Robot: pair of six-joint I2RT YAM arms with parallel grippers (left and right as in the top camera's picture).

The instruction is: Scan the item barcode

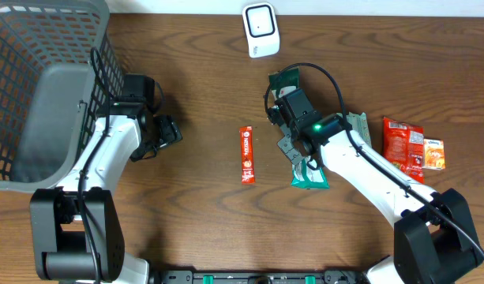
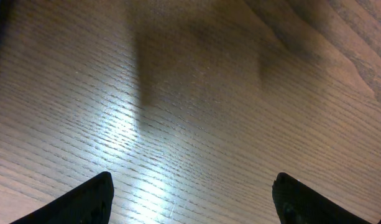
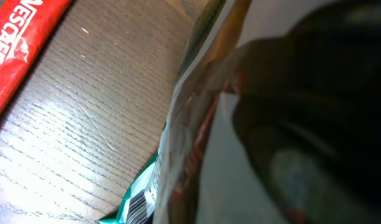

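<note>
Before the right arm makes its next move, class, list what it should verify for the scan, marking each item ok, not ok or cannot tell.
1. Right pincer shut on the green packet: ok.
2. Packet's barcode turned toward the white scanner: not ok; it faces the right wrist camera instead.
3. Packet up at the scanner: not ok; the two stand apart.
4. Way between packet and scanner free of other things: ok.
5. Left pincer open, holding nothing, well aside of the scanner: ok.
</note>
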